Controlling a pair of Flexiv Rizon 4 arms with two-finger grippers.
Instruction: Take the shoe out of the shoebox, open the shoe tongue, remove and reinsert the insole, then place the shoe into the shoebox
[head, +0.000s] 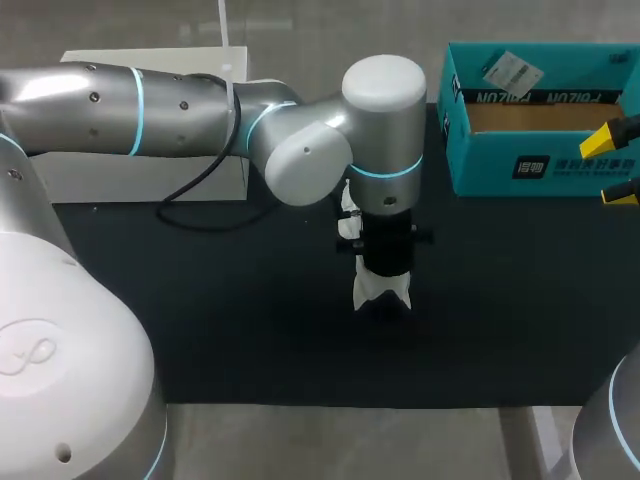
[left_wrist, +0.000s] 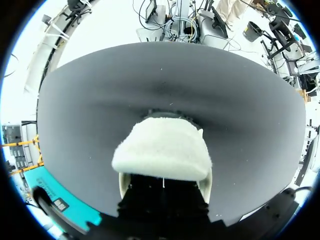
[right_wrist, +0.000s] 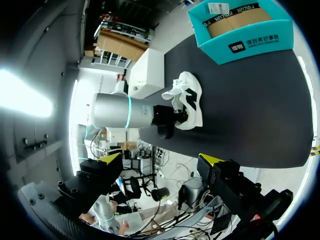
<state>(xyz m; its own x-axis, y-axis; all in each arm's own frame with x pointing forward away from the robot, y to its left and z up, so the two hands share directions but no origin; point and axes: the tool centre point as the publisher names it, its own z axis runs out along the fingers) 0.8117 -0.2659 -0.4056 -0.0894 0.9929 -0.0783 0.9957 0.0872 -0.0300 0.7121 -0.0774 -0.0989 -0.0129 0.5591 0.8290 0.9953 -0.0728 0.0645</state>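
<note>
The white shoe (head: 381, 290) with black markings lies on the black mat mid-table, mostly hidden under my left gripper (head: 385, 268), which points straight down onto it. In the left wrist view a white fleecy part of the shoe (left_wrist: 162, 152) covers the fingertips, and the jaws are shut on the shoe there. The right wrist view shows the shoe (right_wrist: 192, 102) lying on its sole with the left arm at one end. The open teal shoebox (head: 480, 160) stands at the back right, holding only brown paper. My right gripper (head: 612, 166) hangs open in front of the box's right part, holding nothing.
A white block (head: 150, 175) stands at the back left behind my left arm, with a black cable looping beside it. The black mat (head: 250, 330) covers the middle of the table. The shoebox (right_wrist: 245, 45) stands at the mat's far corner.
</note>
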